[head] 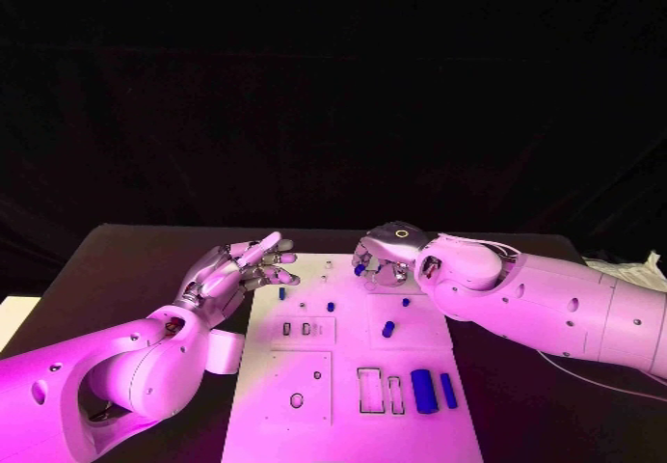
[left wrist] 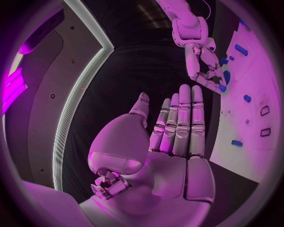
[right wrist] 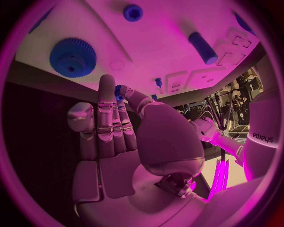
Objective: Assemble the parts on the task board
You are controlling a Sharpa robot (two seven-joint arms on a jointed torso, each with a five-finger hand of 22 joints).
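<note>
Task board [head: 348, 386] runs up the centre of the head view, from the bottom edge to the middle of the frame.

Your right hand [head: 386, 258] is at the board's far end, just right of centre, fingers curled down. In the left wrist view, upper right, its fingertips [left wrist: 217, 85] pinch a small blue part [left wrist: 222, 88] over the board. Whether that part is seated yet, you cannot tell.

Your left hand [head: 239, 270] hangs at the board's left edge, centre-left of frame, fingers straight and spread, holding nothing.

Loose parts still on the board:
- two blue bars [head: 433, 390] at lower right, beside the empty rectangular slots [head: 378, 390];
- a short blue pin [head: 389, 329] mid-board, with a smaller one [head: 406, 302] above it;
- a little blue piece [head: 282, 292] near the left hand's fingertips.

The right wrist view shows a blue gear [right wrist: 72, 57] at upper left, which looks mounted, and a blue knob [right wrist: 132, 12] at top centre.

Judgement: early to middling. Most slots stand open and most parts are unplaced.
</note>
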